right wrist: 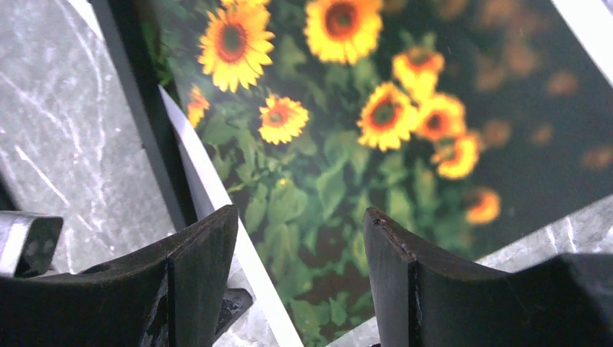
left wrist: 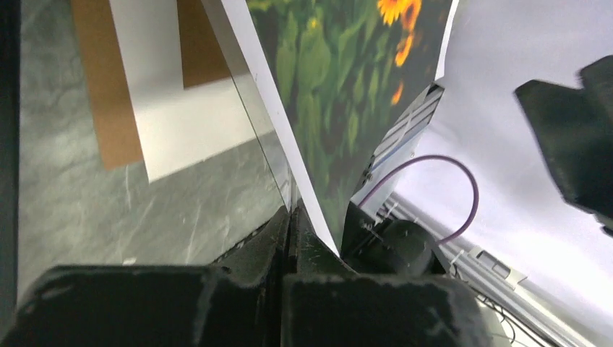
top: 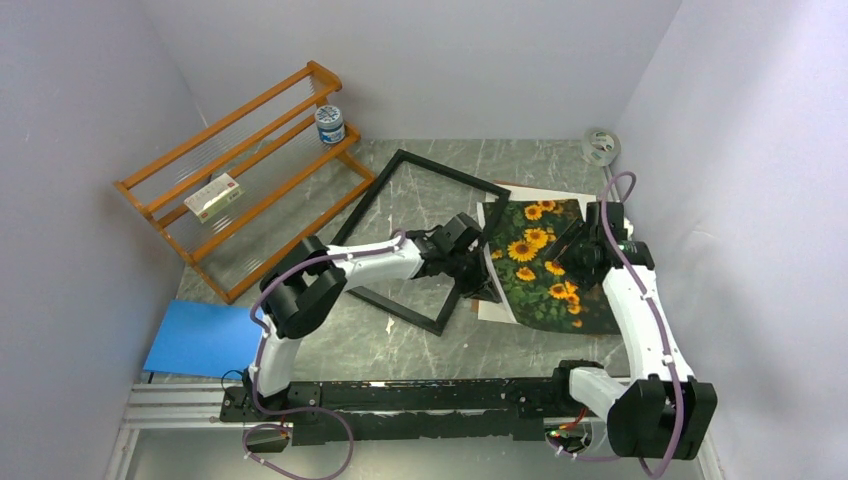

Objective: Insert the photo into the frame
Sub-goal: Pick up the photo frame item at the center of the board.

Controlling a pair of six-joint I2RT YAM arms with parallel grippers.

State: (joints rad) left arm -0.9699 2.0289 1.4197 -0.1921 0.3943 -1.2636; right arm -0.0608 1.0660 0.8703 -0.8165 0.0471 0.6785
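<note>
We are pinching left edge of photo (top: 545, 270) in left gripper (left wrist: 293, 215), jaws closed on it; right gripper (right wrist: 300, 213) hovering open above. Photo lying just right of frame (top: 368, 196). Next: dragging it left, squaring into opening.

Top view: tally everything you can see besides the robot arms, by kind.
Frame: 1
Photo: 1
Rack: 1
Jar: 1
Small box: 1
Tape roll: 1
Blue sheet: 1
White sheet: 1
Brown board: 1
Total: 9
</note>
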